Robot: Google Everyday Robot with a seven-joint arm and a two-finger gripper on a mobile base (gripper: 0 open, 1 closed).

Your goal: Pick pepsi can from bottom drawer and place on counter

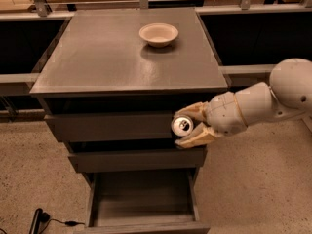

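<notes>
Lift step: gripper point(179, 128) clamps pepsi can point(182, 125) just below front edge of counter point(97, 57). bottom drawer point(141, 201), under counter, sits open and empty. Next: rise above counter, set down.

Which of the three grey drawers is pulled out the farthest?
The bottom drawer, its inside showing; the gripper holds the pepsi can in front of the top drawer.

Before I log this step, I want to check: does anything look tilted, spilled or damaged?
Nothing is spilled or damaged. The hand holds the pepsi can with its silver top toward the camera, in front of the top drawer, below the counter. The bottom drawer stands open.
</notes>
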